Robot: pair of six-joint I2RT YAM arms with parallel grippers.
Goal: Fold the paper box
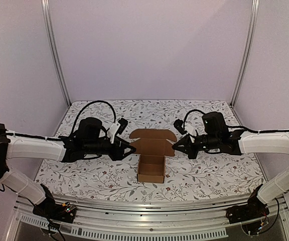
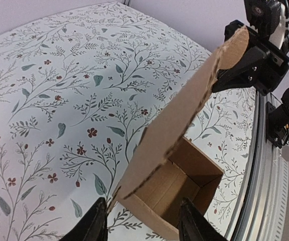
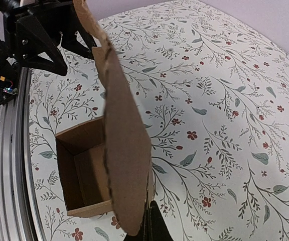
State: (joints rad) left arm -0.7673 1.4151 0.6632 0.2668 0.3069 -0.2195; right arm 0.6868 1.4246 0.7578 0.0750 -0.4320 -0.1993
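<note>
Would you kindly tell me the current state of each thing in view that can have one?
paper box: tray formed, top open.
lid: standing upright, not folded shut.
left gripper: open, fingers astride the lid's left edge.
right gripper: at the lid's right edge; shut.

You'll find the brown cardboard paper box (image 1: 151,170) at frame centre on the floral-printed desk (image 1: 214,173), its lid flap (image 1: 152,141) raised behind the open body. The left end effector (image 1: 131,149) sits at the flap's left edge, and the right end effector (image 1: 175,145) at its right.
</note>
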